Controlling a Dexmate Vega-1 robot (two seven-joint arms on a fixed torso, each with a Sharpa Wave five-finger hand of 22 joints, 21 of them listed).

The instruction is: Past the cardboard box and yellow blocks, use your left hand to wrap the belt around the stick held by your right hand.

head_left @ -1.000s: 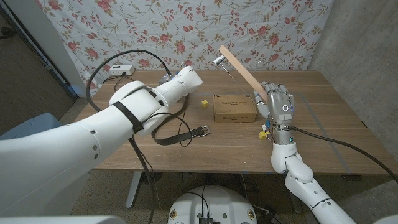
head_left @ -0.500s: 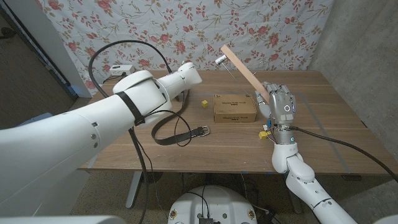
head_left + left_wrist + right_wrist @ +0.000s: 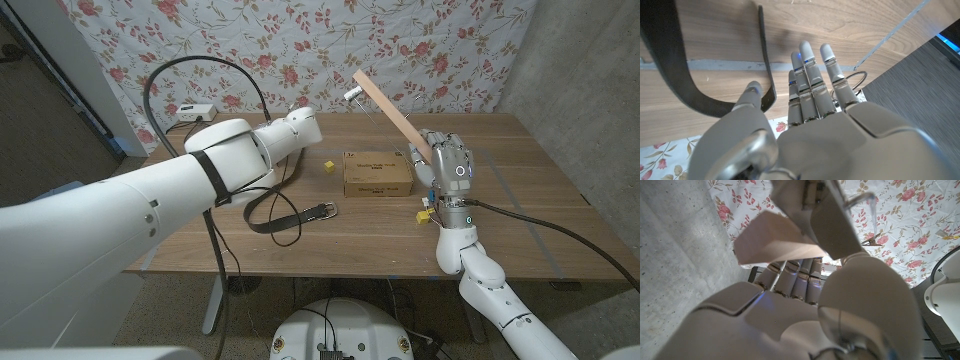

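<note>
R hand (image 3: 452, 170), at approx 3 o'clock on the table (image 3: 520, 190), grips the stick (image 3: 390, 110); the stick slants up toward 11 o'clock. Wrist view: L hand (image 3: 810, 100) holds thumb & finger apart around the belt, other fingers straight, near the table's far edge at approx 11 o'clock. Belt's buckle end (image 3: 325, 210) lies on the table near centre, just L of the cardboard box (image 3: 378, 173). One yellow block (image 3: 327, 166) sits beside the box, others (image 3: 424, 213) by R hand.
</note>
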